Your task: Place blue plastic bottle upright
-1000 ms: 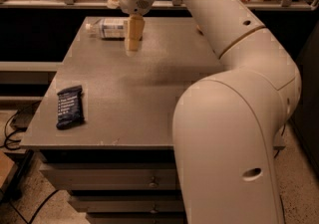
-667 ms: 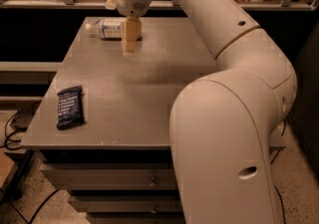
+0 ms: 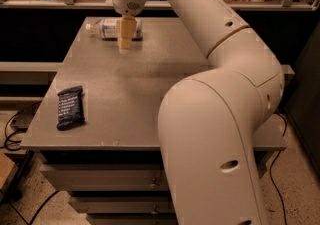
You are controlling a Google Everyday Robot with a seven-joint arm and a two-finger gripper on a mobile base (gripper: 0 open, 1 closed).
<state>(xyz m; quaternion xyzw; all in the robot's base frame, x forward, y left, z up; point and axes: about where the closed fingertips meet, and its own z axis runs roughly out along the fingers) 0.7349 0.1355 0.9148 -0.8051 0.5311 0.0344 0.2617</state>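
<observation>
The bottle (image 3: pixel 106 28), lying on the bench (image 3: pixel 150 81) just behind the end effector (image 3: pixel 125 44) (open or closed, I cannot tell), is probably light, crushable and slippery, so grasp mid-body.

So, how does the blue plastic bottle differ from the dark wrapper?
The blue plastic bottle is clear with a white cap; the wrapper is dark blue and flat. The bottle lies at the far edge, just behind the gripper; the wrapper lies near the front. Both rest on the table.
</observation>
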